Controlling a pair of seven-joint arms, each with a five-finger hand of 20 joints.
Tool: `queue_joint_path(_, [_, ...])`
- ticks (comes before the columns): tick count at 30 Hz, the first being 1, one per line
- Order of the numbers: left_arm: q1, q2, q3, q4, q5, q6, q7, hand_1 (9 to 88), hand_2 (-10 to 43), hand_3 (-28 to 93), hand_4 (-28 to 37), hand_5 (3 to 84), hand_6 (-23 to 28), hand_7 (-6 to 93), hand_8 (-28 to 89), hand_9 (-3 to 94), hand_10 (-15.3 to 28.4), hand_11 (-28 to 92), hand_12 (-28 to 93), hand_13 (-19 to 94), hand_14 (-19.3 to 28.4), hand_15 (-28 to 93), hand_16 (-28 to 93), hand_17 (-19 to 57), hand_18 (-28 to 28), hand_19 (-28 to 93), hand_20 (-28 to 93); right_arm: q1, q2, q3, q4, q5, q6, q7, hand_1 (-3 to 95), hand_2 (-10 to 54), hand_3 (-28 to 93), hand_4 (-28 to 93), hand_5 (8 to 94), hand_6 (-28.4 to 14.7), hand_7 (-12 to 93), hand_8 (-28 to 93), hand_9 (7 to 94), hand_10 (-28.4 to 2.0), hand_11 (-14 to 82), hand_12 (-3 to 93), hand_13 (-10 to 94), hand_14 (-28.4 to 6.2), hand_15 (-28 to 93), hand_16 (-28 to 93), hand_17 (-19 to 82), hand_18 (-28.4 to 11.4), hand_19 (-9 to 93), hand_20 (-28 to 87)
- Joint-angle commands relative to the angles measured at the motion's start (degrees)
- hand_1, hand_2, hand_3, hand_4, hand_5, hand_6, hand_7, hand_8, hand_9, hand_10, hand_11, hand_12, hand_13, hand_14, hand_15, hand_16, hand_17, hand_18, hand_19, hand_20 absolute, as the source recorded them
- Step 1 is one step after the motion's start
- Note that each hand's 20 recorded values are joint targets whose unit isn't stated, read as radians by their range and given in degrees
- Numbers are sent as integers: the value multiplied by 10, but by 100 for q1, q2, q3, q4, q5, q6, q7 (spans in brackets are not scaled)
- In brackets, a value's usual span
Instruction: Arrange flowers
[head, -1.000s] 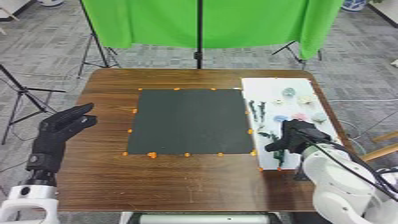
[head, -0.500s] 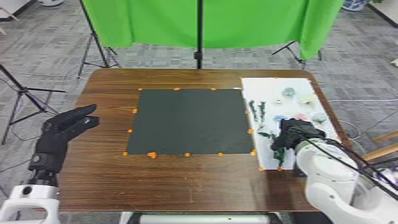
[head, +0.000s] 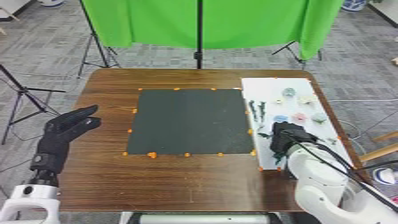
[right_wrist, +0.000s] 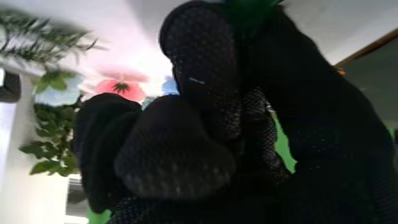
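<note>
In the head view my right hand (head: 289, 136) is low over the white board (head: 269, 160), its fingers curled by a green sprig (head: 280, 160). The right wrist view has my right hand (right_wrist: 200, 60) pinching something dark green (right_wrist: 253, 14) between its fingertips. Farther up the board in the head view lie a pink flower (head: 298, 117), a blue flower (head: 281, 119), pale flowers (head: 306, 99) and thin green stems (head: 261, 111). The right wrist view also has a pink flower (right_wrist: 124, 89) and leafy greenery (right_wrist: 51, 145). My left hand (head: 64, 127) hovers open at the table's left side.
A dark square mat (head: 191, 122) with orange markers round it lies mid-table, left of the white board. The brown wooden table (head: 178, 187) extends in front of it. Tripod stands (head: 93, 40) and a green cloth (head: 160, 25) are behind the table.
My right hand has shifted slightly across the board's lower part and its forearm has turned, uncovering the pink flower more. The left hand has barely moved.
</note>
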Motion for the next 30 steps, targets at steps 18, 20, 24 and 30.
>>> queue_joint_path(18, [377, 856, -356, 550, -1126, 557, 73, 318, 27, 619, -181, 503, 45, 127, -61, 511, 149, 227, 135, 416, 195, 246, -9, 93, 121, 88, 184, 151, -265, 466, -720, 320, 1809, -779, 539, -95, 578, 57, 876, -48, 270, 247, 937, -122, 448, 254, 937, 17, 724, 195, 752, -106, 932, 508])
queue_joint_path(20, [418, 893, -365, 643, -1171, 586, 62, 313, 52, 625, -192, 508, 44, 129, -62, 514, 148, 230, 135, 419, 196, 250, -9, 94, 121, 89, 185, 645, -474, 9, -588, 407, 1949, -858, 539, -95, 580, 56, 875, -48, 271, 247, 937, -121, 449, 252, 937, 17, 725, 194, 754, -105, 932, 510])
queue_joint_path(24, [392, 938, -306, 800, -1209, 613, 53, 307, 90, 634, -212, 512, 43, 130, -65, 519, 151, 231, 133, 423, 197, 253, -10, 95, 121, 90, 185, 1558, -959, -930, -219, 568, 2146, -1086, 540, -95, 580, 56, 876, -48, 272, 246, 937, -122, 451, 251, 937, 17, 727, 192, 755, -104, 932, 514])
queue_joint_path(30, [203, 967, -81, 960, -1212, 605, 75, 302, 114, 643, -235, 513, 43, 131, -66, 522, 151, 232, 133, 426, 198, 256, -11, 96, 121, 89, 185, 2677, -1638, -2240, 588, 885, 2539, -1434, 540, -95, 580, 57, 876, -49, 274, 242, 937, -122, 452, 249, 937, 17, 728, 192, 755, -104, 932, 517])
